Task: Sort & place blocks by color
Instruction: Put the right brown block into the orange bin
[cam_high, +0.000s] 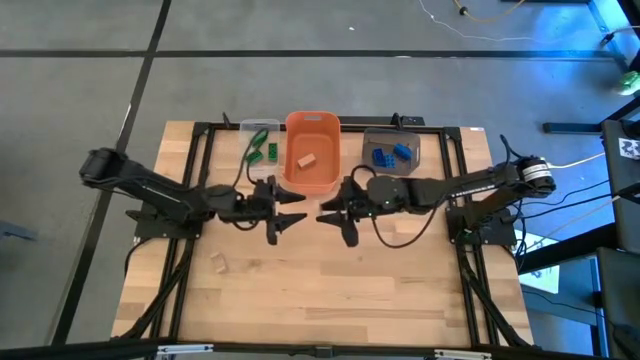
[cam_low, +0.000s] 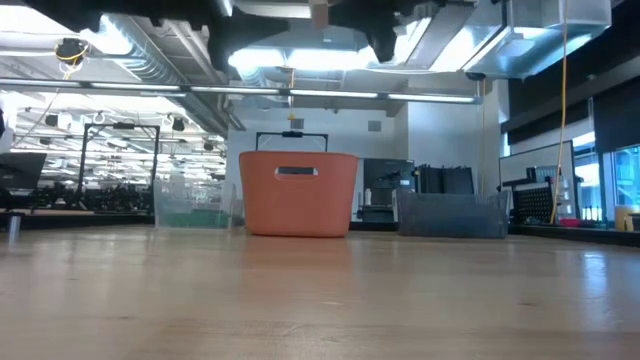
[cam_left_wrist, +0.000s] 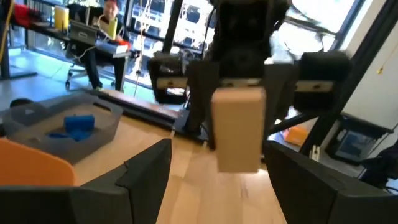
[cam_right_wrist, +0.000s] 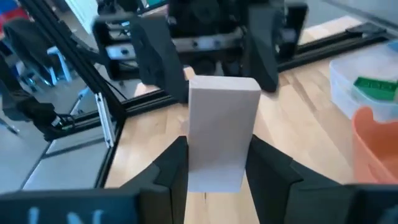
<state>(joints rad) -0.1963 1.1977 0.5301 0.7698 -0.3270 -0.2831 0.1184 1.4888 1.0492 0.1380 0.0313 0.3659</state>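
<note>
My right gripper (cam_high: 335, 215) is shut on a beige block (cam_right_wrist: 221, 134) in mid-air over the table's middle. My left gripper (cam_high: 288, 218) faces it from the table's left, open, with its fingertips still short of the block (cam_left_wrist: 238, 127). The block also shows at the top of the low view (cam_low: 320, 12). Green blocks (cam_high: 262, 152) lie in the clear bin (cam_high: 247, 128). A tan block (cam_high: 305, 160) lies in the orange bin (cam_high: 325, 120), and blue blocks (cam_high: 392, 153) in the grey bin (cam_high: 375, 135). Another tan block (cam_high: 218, 263) lies flat on the table at the near left. My right gripper pinches the beige block between its two fingers (cam_right_wrist: 171, 168), on two opposite sides near one end (cam_right_wrist: 214, 177). The fingers come about level from the table's right. The rest of the block stands out past the fingertips, lifted clear of the table.
The three bins stand in a row at the table's far edge, just beyond both grippers. Bare wood table (cam_high: 350, 290) spreads toward the near edge. Black frame rails (cam_high: 200, 150) run along the table's sides.
</note>
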